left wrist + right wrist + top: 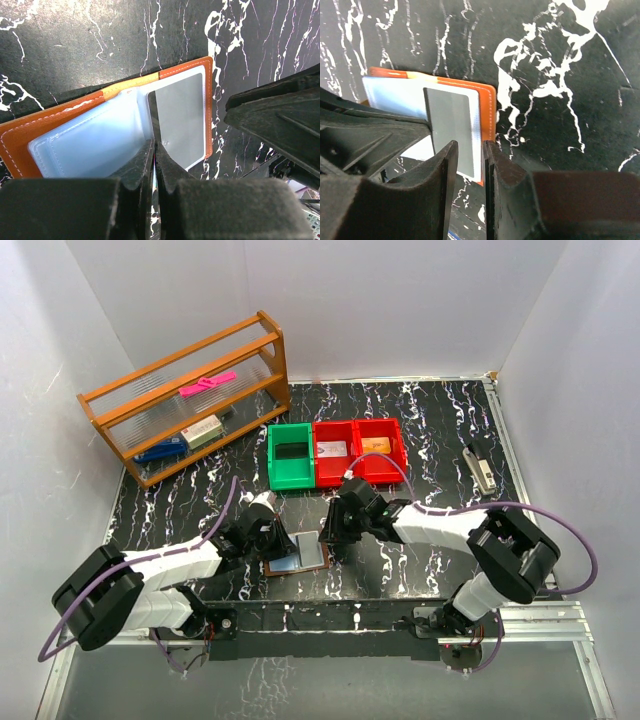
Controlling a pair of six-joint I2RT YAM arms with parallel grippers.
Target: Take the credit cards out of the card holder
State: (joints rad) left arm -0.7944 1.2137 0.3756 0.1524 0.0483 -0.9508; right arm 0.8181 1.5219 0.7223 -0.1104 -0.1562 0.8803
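The holder (30, 142) is lying open on the table (440, 430), pale blue inside facing up. One silver-grey card (181, 117) is sitting in the half on the right arm's side. The left gripper (154, 157) is showing its jaws pressed together, tips down at about the middle of the holder's fold. It looks to be pinning the holder, though whether it is nipping any of the sleeve I cannot tell. The right gripper (470, 150) is hanging just by the card's right long side, jaws a narrow gap apart, clamped on nothing. Here is what matters: the card's long axis is running across that right gripper's line, long side towards it. So the right arm is the nearer one, and I'm judging the pull wants to go back along that line.
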